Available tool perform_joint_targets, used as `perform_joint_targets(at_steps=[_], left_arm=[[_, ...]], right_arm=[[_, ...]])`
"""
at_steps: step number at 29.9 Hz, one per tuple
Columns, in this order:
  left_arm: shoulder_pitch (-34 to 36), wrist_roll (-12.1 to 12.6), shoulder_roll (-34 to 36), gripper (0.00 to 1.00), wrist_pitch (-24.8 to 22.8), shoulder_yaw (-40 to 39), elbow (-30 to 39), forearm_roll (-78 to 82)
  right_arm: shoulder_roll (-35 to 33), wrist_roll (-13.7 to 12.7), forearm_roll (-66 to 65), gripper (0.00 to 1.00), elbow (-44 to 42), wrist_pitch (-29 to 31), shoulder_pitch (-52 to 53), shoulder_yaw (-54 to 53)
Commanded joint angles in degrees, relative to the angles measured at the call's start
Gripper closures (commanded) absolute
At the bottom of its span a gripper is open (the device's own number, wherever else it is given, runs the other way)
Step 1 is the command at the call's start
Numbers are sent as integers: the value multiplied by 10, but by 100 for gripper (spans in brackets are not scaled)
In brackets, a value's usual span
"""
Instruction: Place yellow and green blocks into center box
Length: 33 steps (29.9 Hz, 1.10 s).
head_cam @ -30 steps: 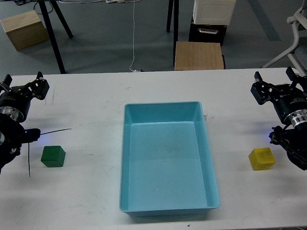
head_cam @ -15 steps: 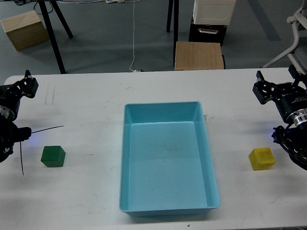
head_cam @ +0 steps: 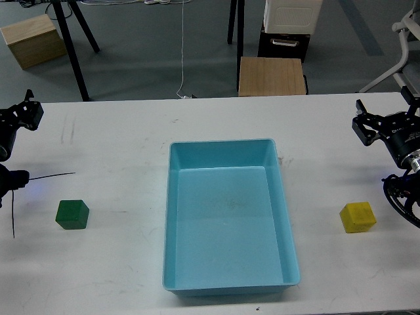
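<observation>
No writing is legible. The small green cube [head_cam: 72, 214] sits on the white desk [head_cam: 118, 262] left of the open light-blue plastic box [head_cam: 228, 216]; the yellow cube [head_cam: 358, 217] sits right. Both grippers' jaws, left [head_cam: 20, 117] and right [head_cam: 387, 125], are released.

We have bare desk [head_cam: 125, 275] all round the green block [head_cam: 72, 214] and the yellow block [head_cam: 358, 217], each well apart from the blue box [head_cam: 228, 213]. Only the box's raised walls stand between either block and its open, unobstructed inside.
</observation>
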<state>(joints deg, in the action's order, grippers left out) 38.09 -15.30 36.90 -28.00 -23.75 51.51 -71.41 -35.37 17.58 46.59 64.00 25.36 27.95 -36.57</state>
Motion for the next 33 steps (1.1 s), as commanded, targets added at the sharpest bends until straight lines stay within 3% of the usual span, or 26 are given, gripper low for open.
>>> perform_joint_targets(at_steps=[1,10,28,33], left_arm=[[1,0,0,0,0,-1,0,5],[0,-1,13,0,0,-1,0,5],[-2,-1,41,0,0,1,-1,44],[-3,-1,49,0,0,2,-4,60]], right_arm=[[0,0,-11,1,1,0,0,-2],[-39,0,-35,1,14,-2,1,1],[-267,-1,-214,1,88,0,5,14],[-334,-11,-329,1,118,-28,4,19]])
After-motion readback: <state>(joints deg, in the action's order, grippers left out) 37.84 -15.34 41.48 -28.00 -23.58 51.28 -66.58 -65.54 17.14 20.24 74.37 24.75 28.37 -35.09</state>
